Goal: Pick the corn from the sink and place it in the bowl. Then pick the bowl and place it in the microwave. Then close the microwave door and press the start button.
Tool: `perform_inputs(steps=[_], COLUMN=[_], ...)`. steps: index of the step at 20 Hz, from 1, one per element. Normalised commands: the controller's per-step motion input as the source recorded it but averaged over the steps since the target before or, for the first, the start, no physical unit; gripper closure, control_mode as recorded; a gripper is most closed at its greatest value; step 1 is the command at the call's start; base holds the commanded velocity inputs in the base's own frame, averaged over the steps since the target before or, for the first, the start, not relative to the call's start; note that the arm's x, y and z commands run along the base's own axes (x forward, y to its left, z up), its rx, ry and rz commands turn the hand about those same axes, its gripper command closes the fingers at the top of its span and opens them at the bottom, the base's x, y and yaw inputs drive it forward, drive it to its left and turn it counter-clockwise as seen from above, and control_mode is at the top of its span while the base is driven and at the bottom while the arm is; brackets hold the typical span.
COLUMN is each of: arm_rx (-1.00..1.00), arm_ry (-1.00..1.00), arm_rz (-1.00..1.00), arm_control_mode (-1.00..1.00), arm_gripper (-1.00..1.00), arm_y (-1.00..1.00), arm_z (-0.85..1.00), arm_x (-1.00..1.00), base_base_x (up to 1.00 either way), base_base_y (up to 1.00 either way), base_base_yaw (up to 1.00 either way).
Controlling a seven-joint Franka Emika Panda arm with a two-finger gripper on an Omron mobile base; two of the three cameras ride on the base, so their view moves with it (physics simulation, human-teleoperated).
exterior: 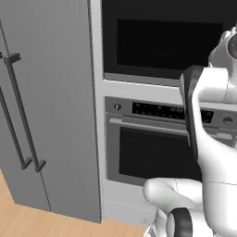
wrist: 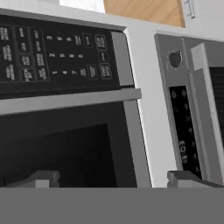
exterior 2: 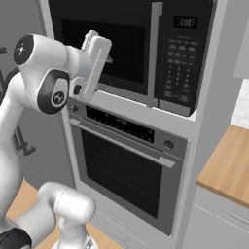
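Spread wide and holding nothing, the white two-finger gripper [exterior 2: 99, 48] hangs in front of the built-in black and steel microwave [exterior 2: 141, 48], level with the lower part of its window. In the hand view its two finger tips [wrist: 37, 179] stand far apart with bare space between them, the gripper [wrist: 113, 179] facing the microwave door [wrist: 65, 144], a black-framed panel with dark glass. That door looks shut against the housing, and its long steel bar handle [exterior 2: 155, 53] runs upright between the window and the dark side button panel [exterior 2: 181, 58]. I cannot make out anything behind the glass.

Directly below the microwave sits the larger steel oven [exterior 2: 126, 170] with a horizontal handle [exterior 2: 121, 143] and a dark control strip [exterior 2: 119, 125]. From the left base view the white arm [exterior: 210, 139] rises across the oven's right side, and tall grey cabinet doors [exterior: 51, 106] with dark bar pulls stand to the left. A light wooden worktop [exterior 2: 228, 165] juts out at the right edge of the right base view, beside the oven column.
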Motion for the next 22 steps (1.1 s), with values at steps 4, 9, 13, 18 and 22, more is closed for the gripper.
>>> perform_inputs(steps=[4,9,13,18,22], arm_rx=[-0.22,-0.24,-0.29,-0.37,-0.41], arm_ry=[0.13,0.01,0.00,0.00,0.00], arm_rz=[0.04,0.13,0.19,0.18,0.14], arm_control_mode=[-1.00,-1.00,-1.00,-1.00,-1.00], arm_gripper=[1.00,1.00,1.00,1.00,1.00], arm_y=[0.08,-0.01,-0.07,0.00,0.00], arm_z=[0.01,-0.05,-0.01,-0.06,0.00], arm_x=[-0.88,-0.83,-0.79,-0.76,-0.65], base_base_x=[0.00,0.00,0.00,0.00,0.00], base_base_y=[0.00,0.00,0.00,0.00,0.00], base_base_yaw=[0.00,0.00,0.00,0.00,0.00])
